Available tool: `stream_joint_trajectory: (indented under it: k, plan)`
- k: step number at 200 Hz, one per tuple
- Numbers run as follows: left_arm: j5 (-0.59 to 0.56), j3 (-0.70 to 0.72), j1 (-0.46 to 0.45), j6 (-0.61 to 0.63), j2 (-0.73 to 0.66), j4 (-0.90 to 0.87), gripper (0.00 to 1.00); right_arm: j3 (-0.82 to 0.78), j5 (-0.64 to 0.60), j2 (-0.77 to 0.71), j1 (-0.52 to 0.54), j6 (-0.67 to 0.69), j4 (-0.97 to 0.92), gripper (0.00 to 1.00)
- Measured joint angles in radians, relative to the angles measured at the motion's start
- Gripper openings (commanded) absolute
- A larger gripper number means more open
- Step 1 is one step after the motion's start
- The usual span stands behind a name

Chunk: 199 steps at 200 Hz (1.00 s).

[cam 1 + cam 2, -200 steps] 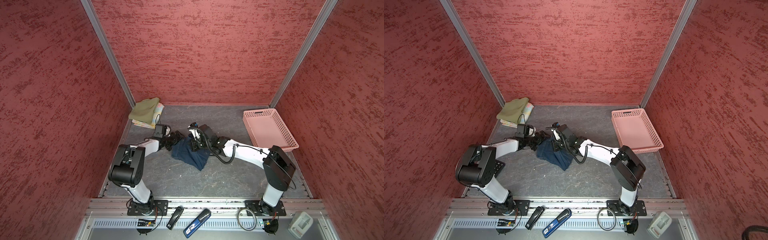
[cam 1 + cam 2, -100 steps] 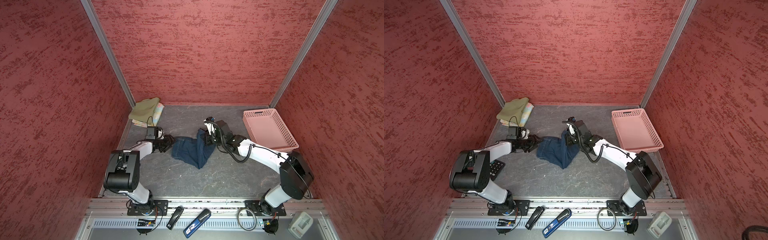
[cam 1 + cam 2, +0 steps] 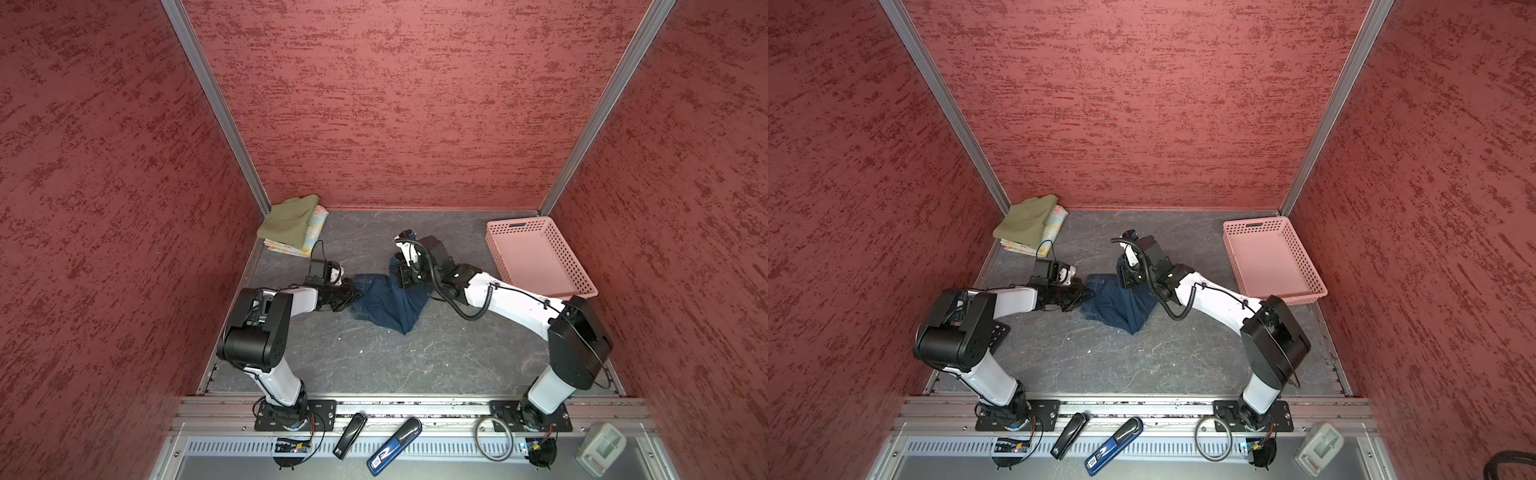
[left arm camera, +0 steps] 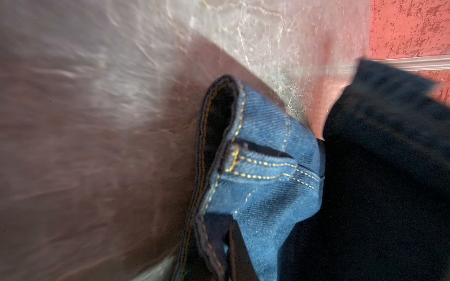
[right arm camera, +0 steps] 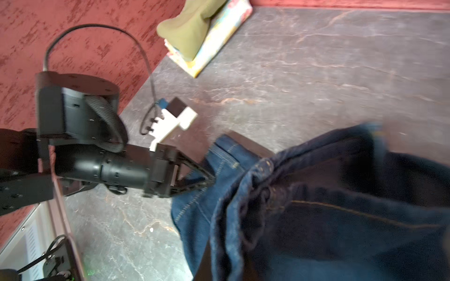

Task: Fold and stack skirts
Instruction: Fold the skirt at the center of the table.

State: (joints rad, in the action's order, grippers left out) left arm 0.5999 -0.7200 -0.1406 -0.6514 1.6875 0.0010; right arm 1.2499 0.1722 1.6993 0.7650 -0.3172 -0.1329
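Note:
The dark-blue denim skirt (image 3: pixel 390 305) (image 3: pixel 1121 305) lies crumpled mid-table, stretched between both arms. My left gripper (image 3: pixel 356 296) (image 3: pixel 1088 296) is shut on its left waistband edge, where yellow stitching shows in the left wrist view (image 4: pixel 263 194). My right gripper (image 3: pixel 397 268) (image 3: pixel 1124 270) is shut on the skirt's opposite edge and holds it raised; that denim (image 5: pixel 316 219) fills the right wrist view, which also shows the left gripper (image 5: pixel 209 180) pinching the cloth. The olive-green skirt (image 3: pixel 291 220) (image 3: pixel 1025 222) lies folded on the floral skirt (image 3: pixel 313 232) (image 3: pixel 1055 220) in the back left corner.
A pink perforated basket (image 3: pixel 519 223) (image 3: pixel 1254 225) stands at the back right with nothing in it. Red walls close in three sides. On the front rail lie a black tool (image 3: pixel 350 430), a blue tool (image 3: pixel 392 446) and a cable ring (image 3: pixel 494 438).
My left gripper has shut on the denim's left edge. The right arm has drawn back to the right with its edge, pulling the skirt out wider between the two grippers.

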Motion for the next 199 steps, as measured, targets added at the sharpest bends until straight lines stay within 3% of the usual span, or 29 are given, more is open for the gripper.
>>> stream_joint_trajectory:
  k: [84, 181, 199]
  plan:
    - [-0.003, 0.001, -0.006, -0.006, 0.001, 0.013, 0.04, 0.111, 0.042, 0.251, 0.155, -0.009, 0.000, 0.00]
    - [-0.006, 0.001, -0.006, -0.008, 0.002, 0.019, 0.03, 0.168, 0.061, 0.272, 0.162, -0.008, -0.036, 0.01]
    - [-0.007, 0.001, -0.005, -0.008, 0.002, 0.018, 0.10, 0.182, 0.071, 0.290, 0.161, -0.008, -0.039, 0.07]
